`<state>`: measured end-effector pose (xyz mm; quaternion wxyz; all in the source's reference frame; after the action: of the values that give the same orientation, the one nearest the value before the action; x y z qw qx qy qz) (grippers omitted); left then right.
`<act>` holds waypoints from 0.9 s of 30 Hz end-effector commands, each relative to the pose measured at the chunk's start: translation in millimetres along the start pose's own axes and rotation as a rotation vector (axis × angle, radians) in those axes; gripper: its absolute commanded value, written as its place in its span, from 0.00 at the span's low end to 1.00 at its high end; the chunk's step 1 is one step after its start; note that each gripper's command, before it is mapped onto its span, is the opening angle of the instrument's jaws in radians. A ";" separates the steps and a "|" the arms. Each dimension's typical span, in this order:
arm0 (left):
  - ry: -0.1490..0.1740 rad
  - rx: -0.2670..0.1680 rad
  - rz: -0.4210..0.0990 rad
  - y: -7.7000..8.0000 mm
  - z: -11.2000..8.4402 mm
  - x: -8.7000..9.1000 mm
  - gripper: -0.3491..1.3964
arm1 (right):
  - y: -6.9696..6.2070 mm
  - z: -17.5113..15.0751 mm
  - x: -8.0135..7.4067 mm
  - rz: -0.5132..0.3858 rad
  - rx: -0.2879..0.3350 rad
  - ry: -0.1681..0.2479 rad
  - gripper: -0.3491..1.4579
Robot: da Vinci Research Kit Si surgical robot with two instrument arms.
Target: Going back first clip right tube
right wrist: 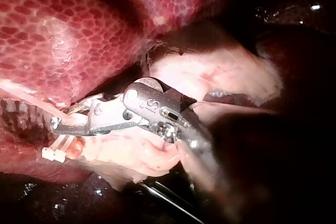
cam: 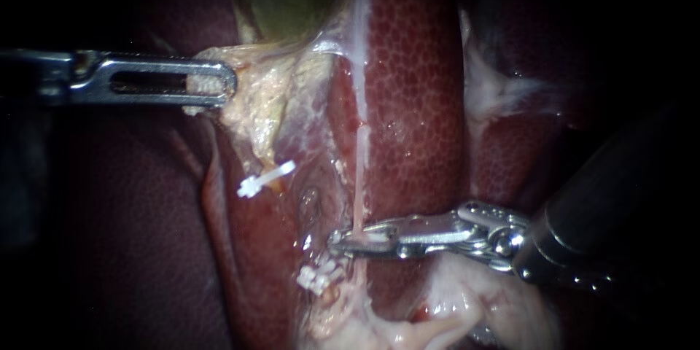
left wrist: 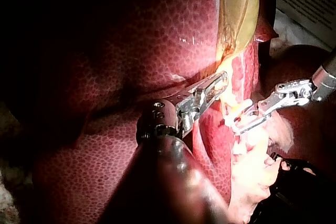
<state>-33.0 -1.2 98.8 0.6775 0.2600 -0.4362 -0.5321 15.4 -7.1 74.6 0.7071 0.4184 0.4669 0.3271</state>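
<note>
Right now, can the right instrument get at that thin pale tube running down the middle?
Yes, it looks so: the right instrument has its open jaws either side of the tube, with nothing blocking them. The left instrument holds pale tissue well aside.

Your endoscope's light falls in a central pool. The liver and the pale tissue that your left instrument clamps are well lit, while all four corners sink to black. Wet spots glint on the liver, and the metal of your right instrument throws hard glare. In the left wrist view the brightness sits ahead of the instrument. Its shaft is a dim bulk, and the liver beside it fades into deep shadow. The right wrist view is bright over the liver and dark around the shaft.
</note>
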 end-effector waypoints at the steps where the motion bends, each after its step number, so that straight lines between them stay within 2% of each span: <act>1: 0.000 0.000 0.000 0.0 0.0 0.0 0.00 | 0.0 0.0 0.0 -0.001 0.002 -0.001 0.00; 9: 0.000 0.000 0.000 0.0 0.0 0.0 0.00 | -0.1 0.1 0.0 0.004 0.013 -0.008 0.00; 10: 0.000 0.000 0.000 0.0 0.0 0.0 0.00 | -0.1 0.3 0.0 0.010 0.016 -0.004 0.06; 11: 0.000 0.000 0.000 0.0 0.0 0.0 0.00 | -0.2 0.4 0.1 -0.025 0.020 0.003 0.20; 13: 0.000 0.000 0.000 0.0 0.0 0.0 0.00 | -0.2 0.8 0.4 -0.041 0.023 0.013 0.40; 15: 0.000 0.000 0.000 0.0 0.0 0.0 0.00 | -0.2 1.4 0.7 -0.057 0.030 0.024 0.49; 19: 0.000 0.000 0.000 0.0 0.0 0.0 0.00 | -0.1 1.8 0.7 -0.129 0.010 0.040 0.52; 27: 0.000 0.000 0.000 0.0 0.0 0.0 0.00 | 0.5 -0.8 0.9 -0.247 -0.006 0.055 0.52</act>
<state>-33.0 -1.2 98.8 0.6776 0.2600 -0.4362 -0.5320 14.5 -5.7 74.5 0.7316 0.3422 0.5360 0.2457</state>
